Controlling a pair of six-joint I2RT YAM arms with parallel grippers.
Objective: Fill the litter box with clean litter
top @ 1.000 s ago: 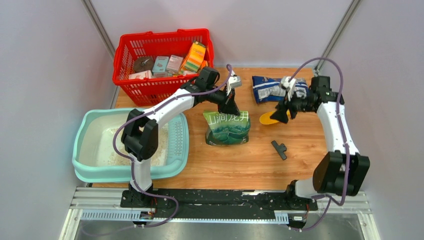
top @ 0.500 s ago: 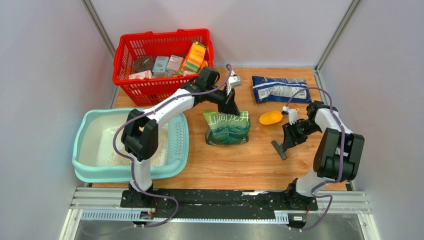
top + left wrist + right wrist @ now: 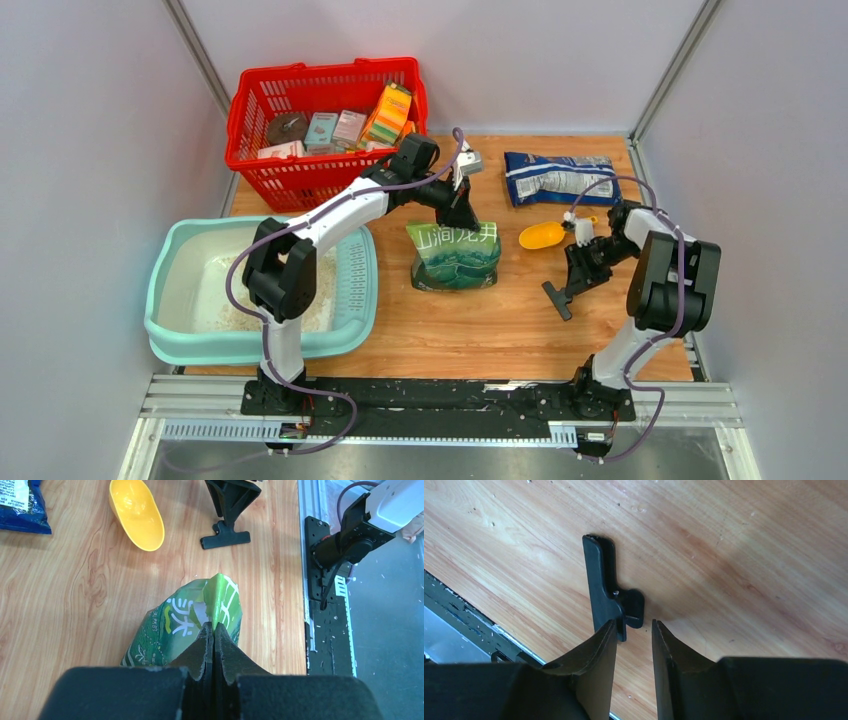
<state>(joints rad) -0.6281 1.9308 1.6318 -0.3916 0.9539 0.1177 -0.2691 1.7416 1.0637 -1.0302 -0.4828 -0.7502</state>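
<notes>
The pale teal litter box (image 3: 170, 335) sits at the front left with a thin heap of clean litter (image 3: 235, 315) inside. A green printed bag (image 3: 455, 258) stands upright mid-table; it also shows in the left wrist view (image 3: 175, 625). My left gripper (image 3: 467, 220) is shut on the bag's top edge (image 3: 214, 626). My right gripper (image 3: 572, 282) is open, low over the table, its fingertips (image 3: 610, 630) just above a black clip (image 3: 606, 590). The clip (image 3: 556, 296) lies flat on the wood.
A yellow scoop (image 3: 541, 236) lies right of the bag, seen also in the left wrist view (image 3: 137, 512). A blue bag (image 3: 556, 178) lies at the back right. A red mesh basket (image 3: 258, 160) with boxes stands at the back left.
My right arm swung from beside the blue bag and the scoop down towards the front, and now hovers over the black clip. The left arm and green bag have not moved.
</notes>
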